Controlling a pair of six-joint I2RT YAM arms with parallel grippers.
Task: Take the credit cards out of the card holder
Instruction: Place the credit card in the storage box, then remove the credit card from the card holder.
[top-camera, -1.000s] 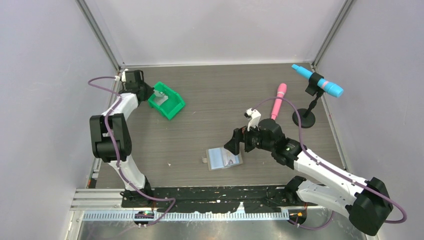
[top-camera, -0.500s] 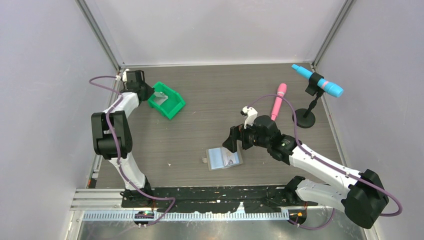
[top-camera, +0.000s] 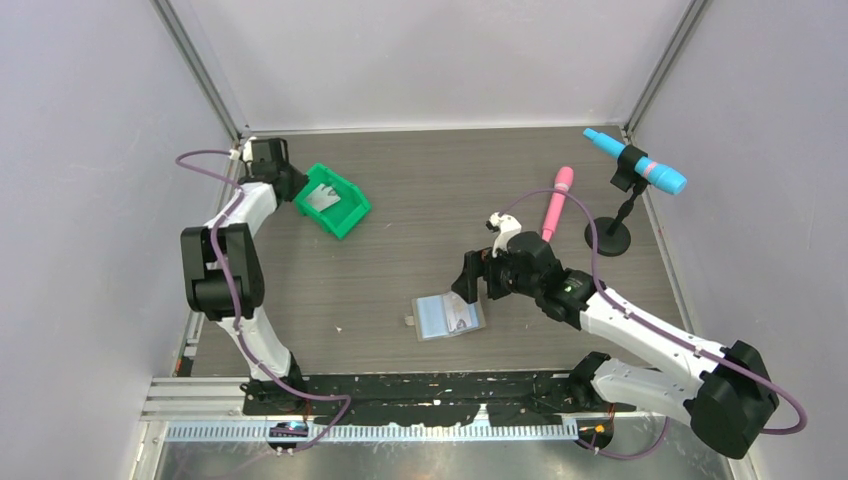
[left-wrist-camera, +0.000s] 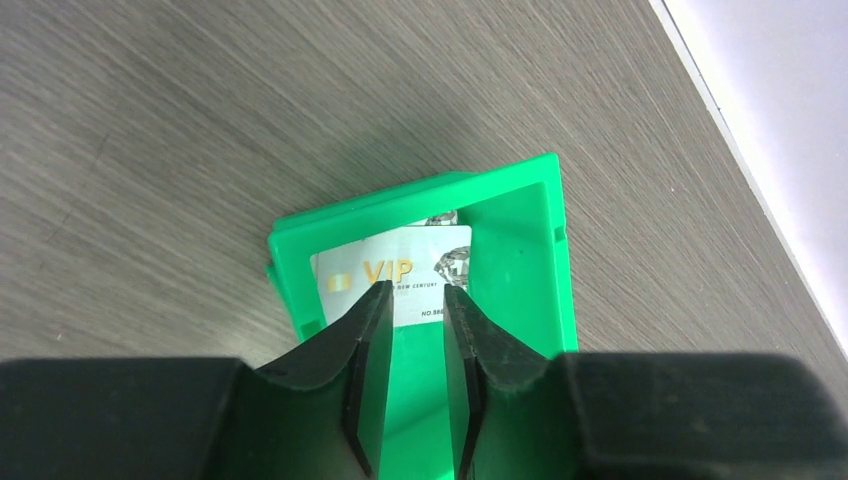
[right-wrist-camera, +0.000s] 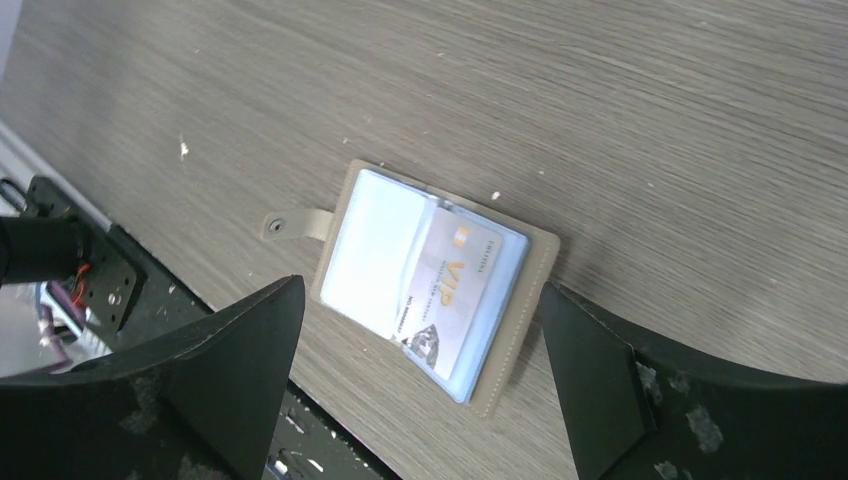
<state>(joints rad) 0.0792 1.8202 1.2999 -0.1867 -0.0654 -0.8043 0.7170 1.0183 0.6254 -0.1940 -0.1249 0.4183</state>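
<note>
Where the left arm reaches to the far left of the table (top-camera: 420, 190), the left gripper (left-wrist-camera: 415, 292) hangs over a green bin (left-wrist-camera: 520, 250). Its 2 fingers (left-wrist-camera: 365, 340) stand slightly parted and pinch nothing. 2 pale credit cards, the top one printed "VIP", lie inside the bin, just beyond the fingertips, leaning on the bin's wall. Near the middle of the table the light-blue card holder (right-wrist-camera: 380, 250) lies flat and unfolded, its grey tab (right-wrist-camera: 290, 226) pointing left in the overhead view. Another credit card (right-wrist-camera: 455, 290) sits in its right-hand pocket. The right gripper (right-wrist-camera: 418, 292) hovers above the holder, spread wide and touching neither holder nor card.
</note>
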